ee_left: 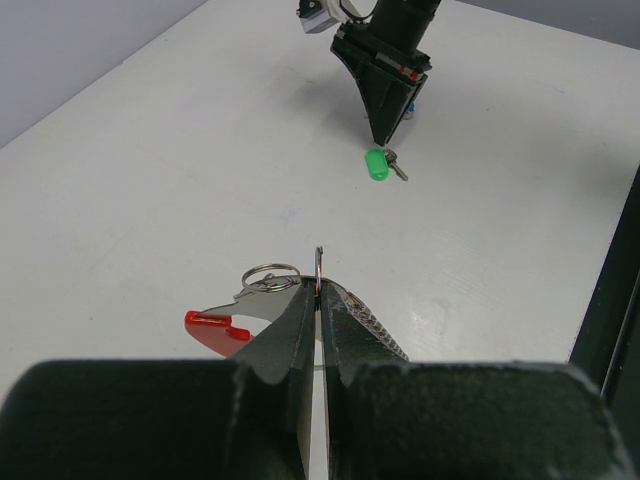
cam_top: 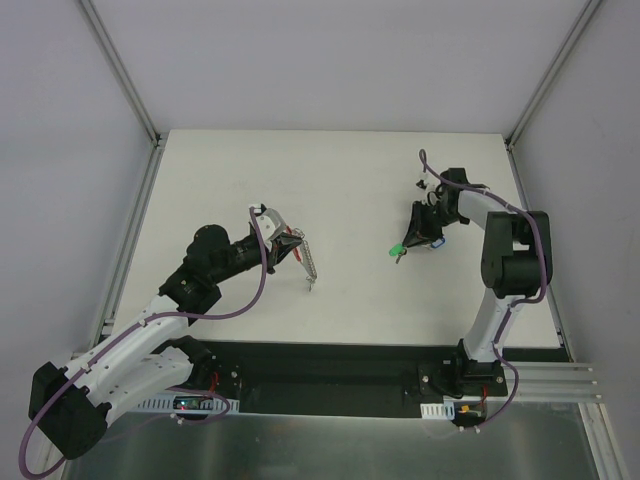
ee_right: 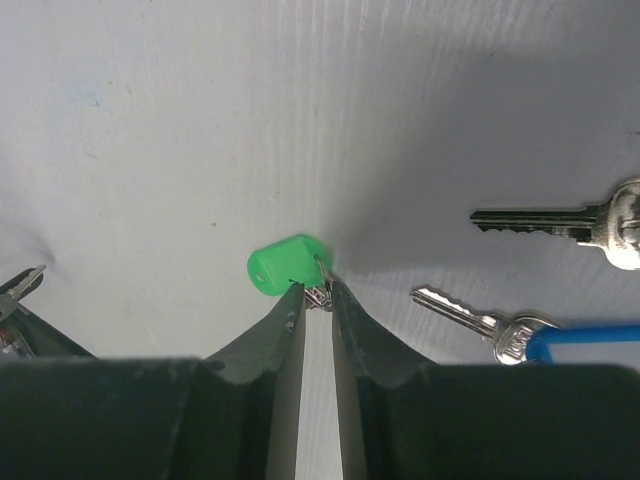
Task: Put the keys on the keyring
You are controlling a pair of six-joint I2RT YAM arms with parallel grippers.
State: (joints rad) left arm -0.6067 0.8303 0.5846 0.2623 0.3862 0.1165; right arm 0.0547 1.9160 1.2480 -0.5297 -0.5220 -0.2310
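You have the keyring [ee_left: 258, 302] pinched in the left end effector [ee_left: 318, 292], which is closed to a slit, left of the surface's [cam_top: 350, 180] middle. The green key [ee_right: 285, 265] lies well apart to the right. The right end effector [ee_right: 318, 295] is nearly closed on its metal end.

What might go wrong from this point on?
1. The right gripper pinches the green key only at the small metal bit beside its head, at the very fingertips; it may slip or swivel on lifting.
2. The left gripper holds the keyring by one thin wire, with most of it outside the grip; it may twist, so threading could miss.
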